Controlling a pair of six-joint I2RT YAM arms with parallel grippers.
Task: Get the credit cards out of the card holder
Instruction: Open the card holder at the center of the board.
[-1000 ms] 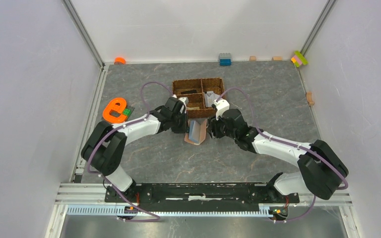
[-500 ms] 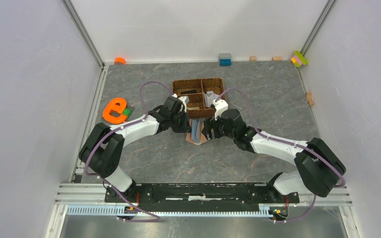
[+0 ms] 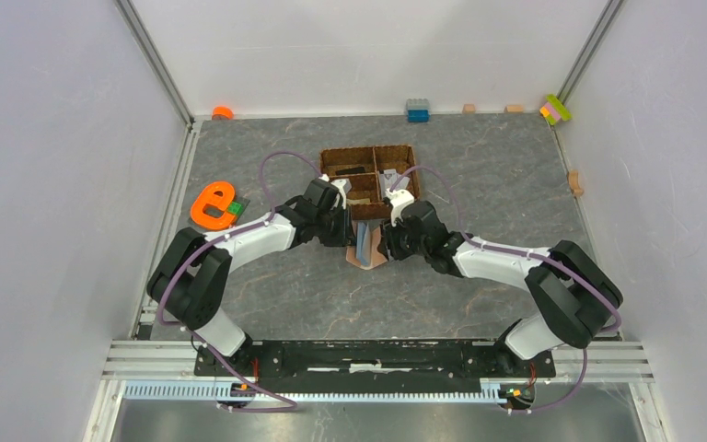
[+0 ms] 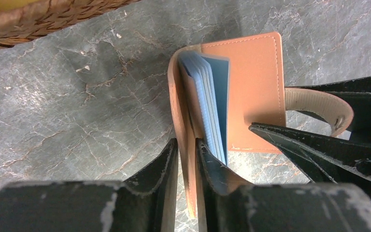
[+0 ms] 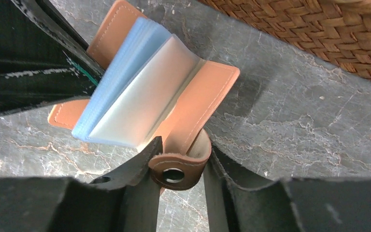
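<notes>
The card holder (image 3: 365, 247) is a salmon-pink wallet standing open on its edge just in front of the basket. My left gripper (image 4: 188, 159) is shut on one cover (image 4: 186, 121), seen edge-on between its narrow jaws. My right gripper (image 5: 181, 164) is closing around the curled snap tab (image 5: 178, 166), whose stud hole faces the camera. The other cover (image 4: 251, 87) lies back toward the right gripper. Between the covers fans a stack of pale blue clear sleeves (image 5: 135, 92). The credit cards are hidden; no card shows plainly in the sleeves.
The brown woven divided basket (image 3: 368, 180) stands right behind the wallet and both wrists, with small items in its compartments. An orange e-shaped piece (image 3: 212, 204) lies at the left. Small blocks (image 3: 417, 110) line the back wall, more at the right corner (image 3: 555, 109).
My right gripper has moved slightly at the wallet and is closing on the snap tab. The wallet stands more upright. The left jaws have eased slightly on the cover.
</notes>
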